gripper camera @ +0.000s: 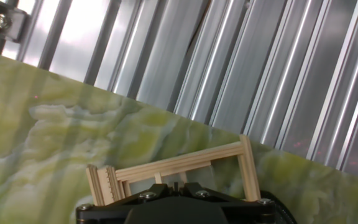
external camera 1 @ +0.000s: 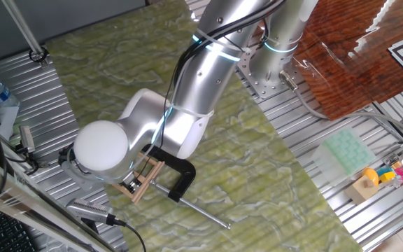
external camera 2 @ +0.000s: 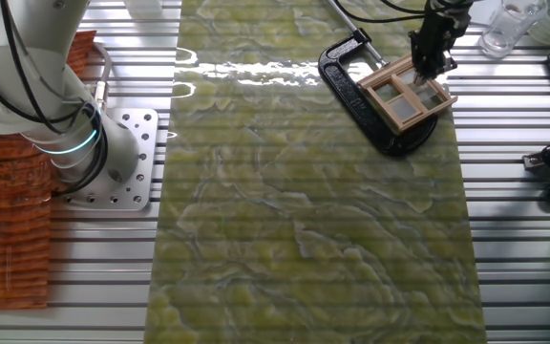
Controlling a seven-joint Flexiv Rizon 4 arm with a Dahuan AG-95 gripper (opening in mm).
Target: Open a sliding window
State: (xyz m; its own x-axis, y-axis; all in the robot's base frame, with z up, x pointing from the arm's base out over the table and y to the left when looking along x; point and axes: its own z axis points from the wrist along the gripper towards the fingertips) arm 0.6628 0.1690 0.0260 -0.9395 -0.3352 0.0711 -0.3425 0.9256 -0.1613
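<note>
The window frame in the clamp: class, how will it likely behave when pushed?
The window looks like thin light wood, so probably light and fragile. The clamp appears to grip its frame, so it should stay put rather than tip. The end effector is at its top edge.

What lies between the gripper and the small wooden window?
Nothing shows between them. In the other fixed view the gripper comes down right onto the sliding window, held by the black clamp; whether it touches is unclear.

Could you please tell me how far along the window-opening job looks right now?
Done: the gripper has reached the sliding window, which the black C-clamp holds on the green mat. In hand: the fingers sit at the frame's top edge. Left: the sliding itself; whether the sash has moved cannot be told.
</note>
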